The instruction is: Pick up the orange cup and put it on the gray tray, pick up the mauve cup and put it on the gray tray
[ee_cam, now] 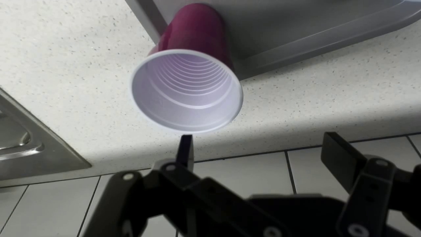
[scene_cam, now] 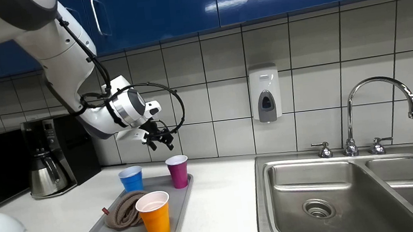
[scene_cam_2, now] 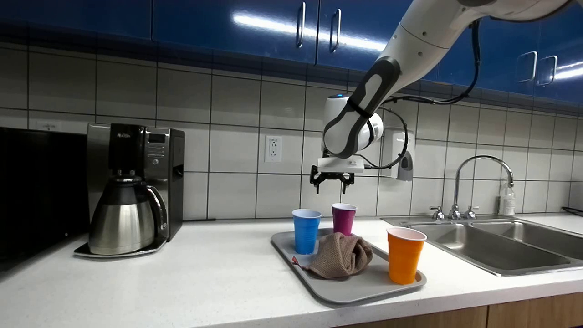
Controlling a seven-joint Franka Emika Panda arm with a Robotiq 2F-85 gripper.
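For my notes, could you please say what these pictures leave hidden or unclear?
Floor of the tapered orange plastic cup: hidden by its walls in both exterior views.
Marking on the white plastic soap dispenser: too small in an exterior view.
Rest of the black boxy appliance: cut off by both exterior views' left edges.

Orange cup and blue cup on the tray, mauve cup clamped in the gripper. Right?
Not quite: the mauve cup isn't clamped. Both exterior views show it standing on the tray, with the gripper open above and apart from it. The rest holds: orange cup and blue cup on the tray.
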